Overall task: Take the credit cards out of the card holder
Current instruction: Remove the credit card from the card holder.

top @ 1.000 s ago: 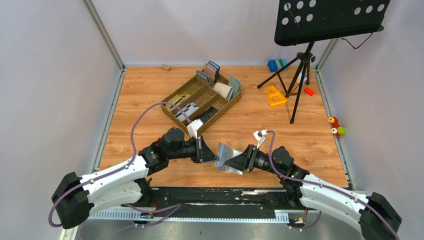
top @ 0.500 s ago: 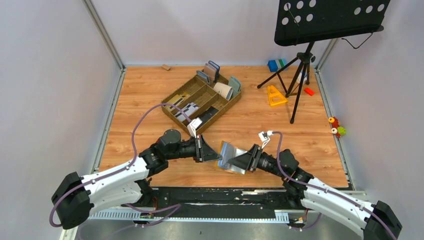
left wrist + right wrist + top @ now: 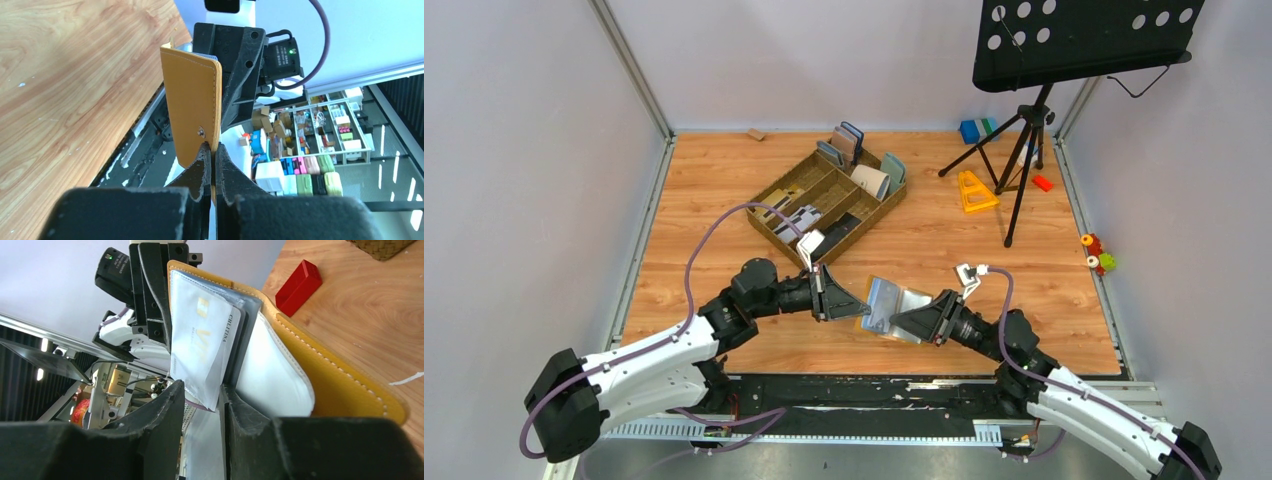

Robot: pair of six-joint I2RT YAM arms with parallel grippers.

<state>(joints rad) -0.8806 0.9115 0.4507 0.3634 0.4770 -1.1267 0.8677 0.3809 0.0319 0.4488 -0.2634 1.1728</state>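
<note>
Table point(image 3: 724, 200): left gripper point(image 3: 212, 150) clamps holder point(image 3: 190, 110); right gripper point(image 3: 201, 386), part open, at cards point(image 3: 197, 340).

Pale grey walls point(image 3: 824, 60) on three sides; wood-grain tabletop point(image 3: 704, 200); black music stand point(image 3: 1084, 50) (tripod legs) back right

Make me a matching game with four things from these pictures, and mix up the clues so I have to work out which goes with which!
Things:
1. card holder
2. credit cards
3. red block
4. music stand

Clues:
A. lying on the wooden table
B. silvery, at the part-open fingers of the right hand
C. black, standing on a tripod at the far right
D. mustard yellow, gripped at its edge by the left hand

Pairs: 1-D, 2-B, 3-A, 4-C
</note>
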